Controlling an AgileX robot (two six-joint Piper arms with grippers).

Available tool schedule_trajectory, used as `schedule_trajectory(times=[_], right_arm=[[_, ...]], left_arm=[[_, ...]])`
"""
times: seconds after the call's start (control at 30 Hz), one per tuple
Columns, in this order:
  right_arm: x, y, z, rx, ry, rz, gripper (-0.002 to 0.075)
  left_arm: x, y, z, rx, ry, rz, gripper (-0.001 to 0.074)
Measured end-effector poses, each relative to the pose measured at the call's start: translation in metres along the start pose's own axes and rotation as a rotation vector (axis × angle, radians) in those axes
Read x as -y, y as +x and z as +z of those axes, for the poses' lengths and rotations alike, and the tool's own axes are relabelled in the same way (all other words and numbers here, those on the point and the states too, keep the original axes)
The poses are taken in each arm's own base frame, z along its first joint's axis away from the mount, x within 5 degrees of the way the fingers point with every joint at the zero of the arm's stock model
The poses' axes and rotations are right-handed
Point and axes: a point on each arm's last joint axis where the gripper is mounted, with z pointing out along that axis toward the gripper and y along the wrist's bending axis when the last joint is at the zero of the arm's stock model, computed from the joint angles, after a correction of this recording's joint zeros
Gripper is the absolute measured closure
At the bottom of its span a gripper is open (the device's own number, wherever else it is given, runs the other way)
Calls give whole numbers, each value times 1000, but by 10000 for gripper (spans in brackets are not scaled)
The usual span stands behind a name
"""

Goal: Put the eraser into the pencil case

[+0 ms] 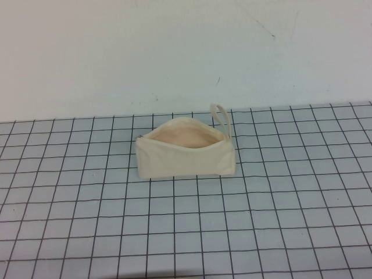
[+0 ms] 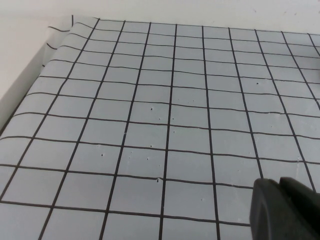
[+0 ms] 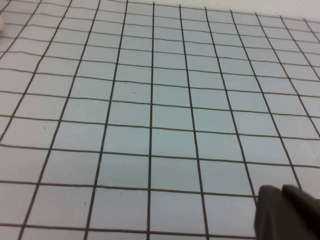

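Over bare grid mat (image 1: 244,232), both pincers, left pincer (image 2: 285,210) and right pincer (image 3: 287,215), show only dark cut-off tips.

**A bare robot test bench**

This looks like a lab set-up for robot trials, not a home or shop. The worktop (image 1: 279,232) is covered by a pale blue-grey mat ruled with a regular black grid, the sort used to place things repeatably. Behind it rises a plain off-white wall (image 1: 174,52), scuffed with a few dark marks (no shelves, furniture or decoration break it). In the left wrist view the mat curls up slightly at its left edge. A lone cream pencil case (image 1: 185,152) stands open on the grid.
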Motion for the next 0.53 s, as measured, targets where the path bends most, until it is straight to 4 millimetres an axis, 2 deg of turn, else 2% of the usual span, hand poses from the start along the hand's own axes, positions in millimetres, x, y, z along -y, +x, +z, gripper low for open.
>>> schedule_trajectory(times=[0.53], right_arm=[[0, 0, 0, 0, 0, 0, 727]], left_arm=[[0, 0, 0, 0, 0, 33, 736]])
